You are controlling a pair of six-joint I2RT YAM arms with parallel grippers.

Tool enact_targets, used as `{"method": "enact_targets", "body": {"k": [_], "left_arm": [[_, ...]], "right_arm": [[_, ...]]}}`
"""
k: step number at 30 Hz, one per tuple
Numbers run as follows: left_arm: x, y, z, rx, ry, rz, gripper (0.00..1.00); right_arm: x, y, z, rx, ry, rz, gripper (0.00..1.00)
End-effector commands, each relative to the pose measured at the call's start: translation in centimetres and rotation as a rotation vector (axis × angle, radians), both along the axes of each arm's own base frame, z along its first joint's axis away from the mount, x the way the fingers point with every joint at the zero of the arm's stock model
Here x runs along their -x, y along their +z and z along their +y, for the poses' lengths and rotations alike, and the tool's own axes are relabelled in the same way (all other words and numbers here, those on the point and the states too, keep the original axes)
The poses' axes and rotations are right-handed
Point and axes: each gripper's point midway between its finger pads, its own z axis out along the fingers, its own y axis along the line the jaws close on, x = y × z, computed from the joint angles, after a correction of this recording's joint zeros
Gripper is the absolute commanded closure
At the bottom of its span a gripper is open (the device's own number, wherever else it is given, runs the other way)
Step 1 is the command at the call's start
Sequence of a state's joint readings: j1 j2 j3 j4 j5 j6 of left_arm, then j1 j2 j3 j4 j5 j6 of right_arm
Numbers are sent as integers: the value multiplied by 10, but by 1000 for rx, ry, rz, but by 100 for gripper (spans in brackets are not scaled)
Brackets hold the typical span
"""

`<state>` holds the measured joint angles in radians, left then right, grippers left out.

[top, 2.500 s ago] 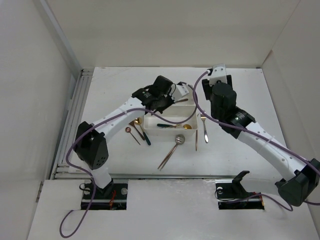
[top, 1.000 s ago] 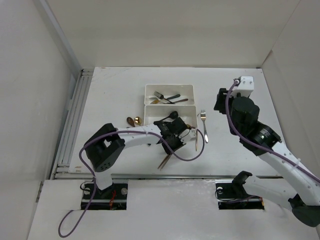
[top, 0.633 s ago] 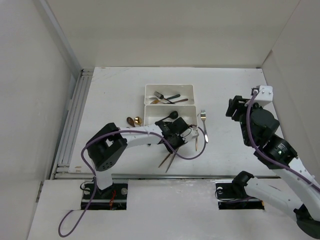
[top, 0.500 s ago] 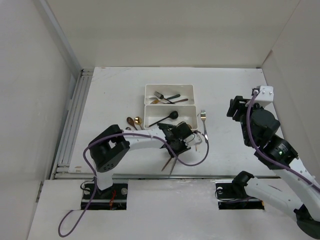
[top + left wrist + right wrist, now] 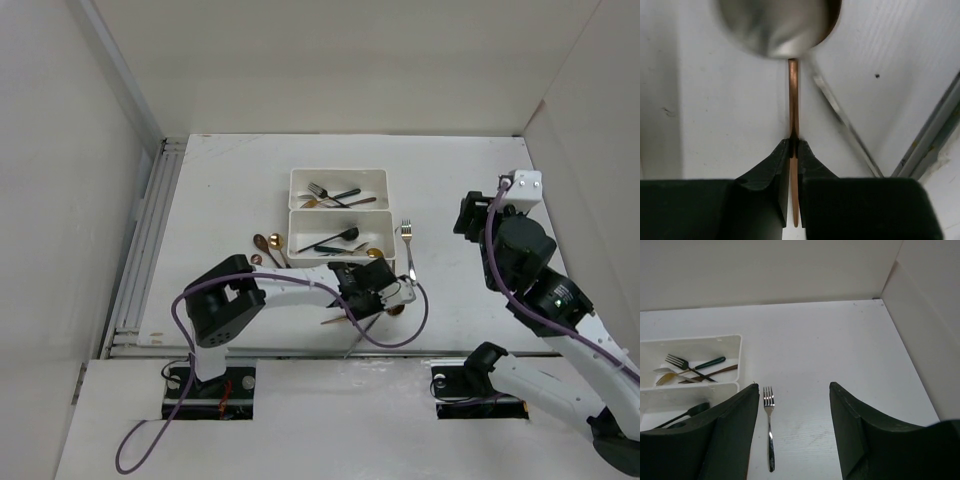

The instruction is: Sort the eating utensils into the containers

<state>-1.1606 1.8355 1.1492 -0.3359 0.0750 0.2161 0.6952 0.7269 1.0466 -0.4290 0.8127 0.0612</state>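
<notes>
- Sorting looks partway done. A far shallow white plastic tray (image 5: 340, 171) takes the forks, and a near matching white tray (image 5: 390, 232) takes the spoons. The two sit touching, mid-table.
- Far tray holds about four: a silver-tined fork (image 5: 675, 360), a green-handled piece (image 5: 710, 361), a brown-handled piece (image 5: 722, 370) and a pale gold piece (image 5: 664, 378). They overlap, so the count is unsure.
- Near tray shows three: a black spoon (image 5: 333, 237), a green-handled one (image 5: 330, 250) and a gold spoon (image 5: 373, 253).
- Left gripper (image 5: 794, 141) has its fingers pinched tight on a slim copper handle (image 5: 793, 85) that runs up to a blurred silvery bowl. It is just in front of the near tray; cannot tell if the piece is lifted.
- A slim silver handle (image 5: 842, 117) lies loose on the table just beside that grip.
- Right gripper (image 5: 792, 386) has its fingers spread wide and holds nothing. It sits high, well to the right of an all-silver fork (image 5: 769, 425) lying right of the near tray.
- Three small spoons, one brown (image 5: 258, 242), one gold and one copper (image 5: 273, 240), lie loose left of the near tray.
- About seven pieces remain outside the trays, one of them in the left grip.
</notes>
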Motion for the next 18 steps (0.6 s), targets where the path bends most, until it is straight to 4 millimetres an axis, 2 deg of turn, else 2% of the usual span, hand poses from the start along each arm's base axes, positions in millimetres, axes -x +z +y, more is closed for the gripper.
{"method": "enact_targets", "body": {"k": [1, 5, 6, 10, 15, 16, 18], "left_arm": [[12, -62, 62, -264, 21, 91, 100], [-9, -56, 64, -262, 62, 45, 100], [-25, -45, 64, -259, 52, -41, 100], [-50, -16, 65, -237, 72, -195, 100], [-62, 20, 58, -187, 107, -226, 100], [-75, 36, 61, -187, 142, -303, 100], [-81, 55, 56, -193, 123, -443, 100]], "right_arm": [[5, 19, -8, -9, -24, -33, 36], [9, 23, -13, -16, -35, -41, 36], [9, 23, -13, -16, -35, -41, 36], [13, 27, -16, -29, -35, -56, 36], [13, 27, -16, -38, -35, -58, 36], [13, 27, -16, -38, -35, -58, 36], [13, 27, -17, -37, -45, -58, 36]]}}
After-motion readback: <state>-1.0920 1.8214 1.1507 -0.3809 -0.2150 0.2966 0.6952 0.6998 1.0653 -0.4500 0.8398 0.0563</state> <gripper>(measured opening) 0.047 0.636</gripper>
